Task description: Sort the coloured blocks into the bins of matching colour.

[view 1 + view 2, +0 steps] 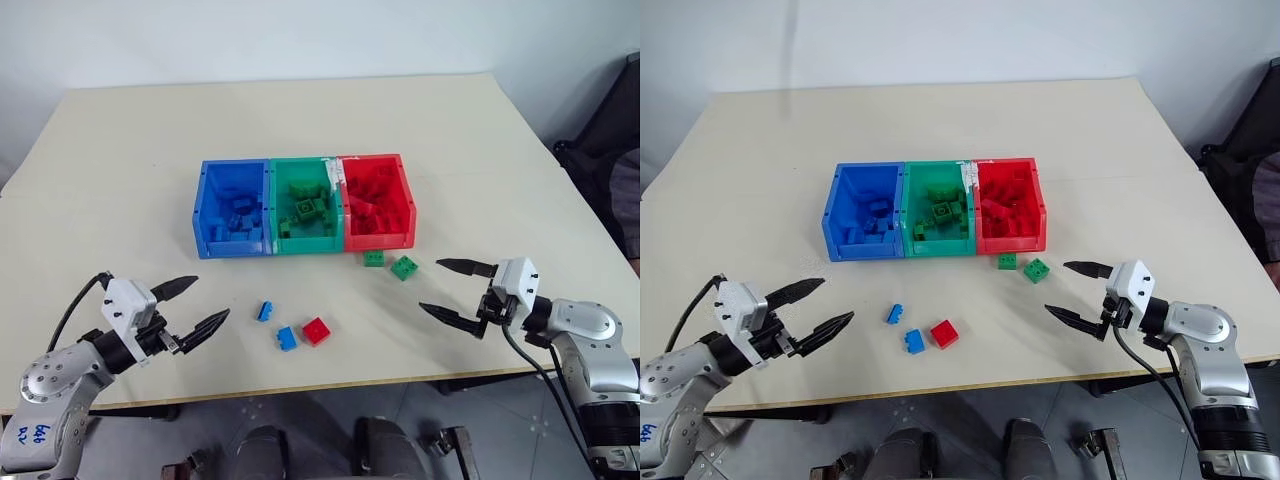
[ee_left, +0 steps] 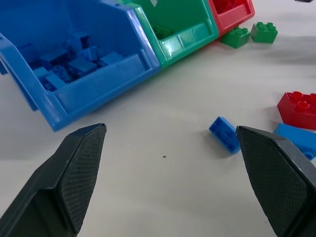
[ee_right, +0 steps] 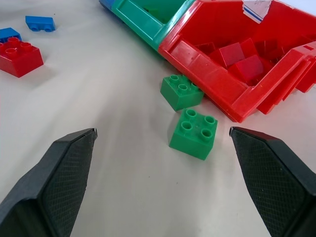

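- Table (image 1: 150,150): carries the three joined bins mid-surface, with five loose blocks between the bins and the near edge.
- Blue bin (image 1: 232,208), green bin (image 1: 306,205), red bin (image 1: 377,200): each already holds several blocks of its own colour. Sorting is judged mostly done; exact counts inside cannot be read.
- Left to sort: two green blocks (image 1: 404,267) just in front of the red bin, one touching or nearly touching its wall; one red block (image 1: 316,330); two blue blocks (image 1: 264,311) near the red one.
- Left gripper (image 1: 192,308): held low over the near left of the table, roughly level, aimed toward the blue blocks; fingers spread wide, holding nothing.
- Right gripper (image 1: 455,292): held low at the near right, aimed at the green blocks; fingers spread wide, holding nothing.
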You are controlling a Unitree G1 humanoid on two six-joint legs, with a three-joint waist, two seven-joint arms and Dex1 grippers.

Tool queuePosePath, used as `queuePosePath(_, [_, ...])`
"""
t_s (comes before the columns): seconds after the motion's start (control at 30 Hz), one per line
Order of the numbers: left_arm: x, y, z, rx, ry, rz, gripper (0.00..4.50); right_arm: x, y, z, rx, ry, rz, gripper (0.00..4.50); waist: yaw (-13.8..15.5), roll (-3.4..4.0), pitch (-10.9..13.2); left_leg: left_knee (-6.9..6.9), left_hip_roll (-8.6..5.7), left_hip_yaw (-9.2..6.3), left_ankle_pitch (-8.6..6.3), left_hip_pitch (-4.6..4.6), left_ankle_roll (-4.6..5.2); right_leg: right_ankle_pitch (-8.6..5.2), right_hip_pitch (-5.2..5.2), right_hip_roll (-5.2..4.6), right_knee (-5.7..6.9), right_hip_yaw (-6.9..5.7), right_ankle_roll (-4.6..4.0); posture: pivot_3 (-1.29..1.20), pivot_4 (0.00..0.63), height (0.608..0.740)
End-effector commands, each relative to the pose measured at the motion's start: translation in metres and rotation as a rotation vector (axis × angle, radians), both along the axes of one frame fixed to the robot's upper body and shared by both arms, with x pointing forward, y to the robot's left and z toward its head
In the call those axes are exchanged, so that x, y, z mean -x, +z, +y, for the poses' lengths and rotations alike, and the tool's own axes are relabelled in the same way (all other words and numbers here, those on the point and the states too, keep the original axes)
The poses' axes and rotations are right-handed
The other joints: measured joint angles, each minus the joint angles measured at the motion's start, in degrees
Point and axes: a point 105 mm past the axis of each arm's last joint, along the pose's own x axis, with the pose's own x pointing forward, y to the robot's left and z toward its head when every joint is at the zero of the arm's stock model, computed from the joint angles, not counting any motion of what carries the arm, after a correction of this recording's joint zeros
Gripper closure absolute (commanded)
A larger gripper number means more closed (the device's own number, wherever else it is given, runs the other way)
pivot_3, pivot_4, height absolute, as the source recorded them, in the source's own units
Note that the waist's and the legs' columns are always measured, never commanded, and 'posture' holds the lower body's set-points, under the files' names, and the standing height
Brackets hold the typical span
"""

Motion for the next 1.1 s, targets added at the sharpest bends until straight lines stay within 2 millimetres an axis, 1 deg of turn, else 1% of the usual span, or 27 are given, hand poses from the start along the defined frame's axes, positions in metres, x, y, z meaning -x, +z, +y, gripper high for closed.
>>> queuePosePath(0.03, [0.001,0.01,0.0,-0.025,0.003,-0.038,0.03,-0.001,0.008,0.002,-0.018,0.005,-0.038,0.0,0.0,0.0,0.0,0.0,0.0,0.0,0.0,0.0,0.0,0.0,0.0,0.0,0.01,0.0,0.0,0.0,0.15,0.74])
queuePosePath(0.2, [0.001,0.012,-0.009,0.034,-0.046,-0.02,0.03,-0.001,0.009,-0.001,-0.027,-0.019,-0.039,0.0,0.0,0.0,0.0,0.03,0.0,0.0,-0.01,0.0,0.0,0.0,0.0,0.0,0.03,0.0,0.0,0.0,0.15,0.74])
queuePosePath(0.33, [0.004,0.002,-0.026,-0.003,-0.138,0.012,0.03,0.005,0.009,-0.02,-0.022,-0.088,-0.033,0.0,0.2,0.0,0.0,0.04,-0.01,-0.01,-0.03,0.0,0.01,0.0,0.01,0.0,0.04,0.0,0.0,0.0,0.15,0.74])
queuePosePath(0.37, [0.005,0.0,-0.034,-0.01,-0.177,0.015,0.03,0.007,0.008,-0.027,-0.016,-0.114,-0.029,0.0,0.2,0.0,0.0,0.05,-0.01,0.0,-0.04,-0.01,0.03,0.0,0.01,-0.01,0.04,0.0,0.0,0.0,0.15,0.74])
queuePosePath(0.43, [0.005,0.0,-0.045,-0.013,-0.227,0.01,0.03,0.011,0.007,-0.04,-0.006,-0.156,-0.018,0.0,0.3,0.0,0.0,0.07,-0.01,0.0,-0.06,-0.01,0.04,0.0,0.03,-0.01,0.02,0.01,0.0,0.0,0.15,0.74])
queuePosePath(0.5, [0.007,0.001,-0.055,-0.011,-0.279,0.004,0.03,0.014,0.005,-0.048,0.001,-0.185,-0.01,0.0,0.2,0.0,0.0,0.09,-0.01,0.0,-0.07,0.0,0.03,0.0,0.05,0.0,0.01,0.01,0.0,0.0,0.15,0.74])
queuePosePath(0.57, [0.008,0.002,-0.064,-0.024,-0.32,-0.005,0.03,0.015,0.004,-0.053,-0.001,-0.204,0.0,0.0,0.0,0.0,0.0,0.09,0.0,0.0,-0.07,0.02,0.03,0.0,0.06,0.01,0.02,0.01,0.0,0.0,0.15,0.74])
queuePosePath(0.67, [0.016,0.0,-0.072,-0.002,-0.391,0.034,0.03,0.015,0.002,-0.051,-0.03,-0.218,0.028,0.0,-0.2,0.02,0.0,0.08,0.05,0.02,-0.07,0.05,0.0,0.0,0.06,0.06,0.02,0.03,0.0,0.0,0.15,0.74])
queuePosePath(0.7, [0.017,0.0,-0.072,-0.003,-0.394,0.036,0.03,0.014,0.001,-0.048,-0.035,-0.209,0.045,0.0,-0.2,0.02,0.0,0.08,0.07,0.02,-0.07,0.06,0.0,0.0,0.06,0.07,0.02,0.03,0.0,0.0,0.15,0.74])
queuePosePath(0.77, [0.017,-0.001,-0.062,-0.007,-0.345,0.029,0.03,0.009,-0.001,-0.026,-0.045,-0.164,0.101,0.0,-0.3,0.02,0.0,0.09,0.07,0.02,-0.07,0.06,0.0,0.0,0.06,0.07,0.02,0.03,0.0,0.0,0.15,0.74])
queuePosePath(0.83, [0.018,0.0,-0.053,-0.003,-0.298,0.019,0.03,0.003,-0.004,-0.01,-0.047,-0.155,0.166,0.0,-0.7,0.01,0.0,0.09,0.1,0.03,-0.07,0.06,0.0,0.0,0.05,0.08,0.03,0.05,0.0,0.0,0.15,0.74])
queuePosePath(0.93, [0.021,0.005,-0.043,0.011,-0.246,0.002,0.03,-0.008,-0.01,0.004,-0.026,-0.2,0.272,0.0,-0.9,0.02,0.0,0.11,0.13,0.01,-0.07,0.04,-0.01,-0.01,0.02,0.08,0.07,0.04,-0.02,0.0,0.15,0.74])
queuePosePath(1.0, [0.026,0.006,-0.035,0.013,-0.209,0.005,0.03,-0.017,-0.013,0.019,-0.021,-0.208,0.296,0.0,-1.0,0.01,0.0,0.12,0.12,0.0,-0.08,0.01,0.0,-0.01,0.01,0.06,0.07,0.04,-0.03,0.0,0.15,0.74])
queuePosePath(1.07, [0.031,0.005,-0.033,0.022,-0.184,0.011,0.03,-0.025,-0.016,0.031,-0.007,-0.209,0.293,0.0,-1.2,0.01,0.0,0.12,0.13,-0.01,-0.11,0.01,-0.01,-0.01,0.01,0.07,0.05,0.04,-0.04,0.0,0.15,0.74])
queuePosePath(1.1, [0.033,0.005,-0.033,0.021,-0.179,0.013,0.03,-0.029,-0.019,0.034,0.009,-0.226,0.303,0.0,-1.2,0.01,0.0,0.12,0.13,-0.03,-0.12,-0.01,-0.01,-0.02,0.01,0.07,0.05,0.04,-0.05,0.0,0.15,0.74])
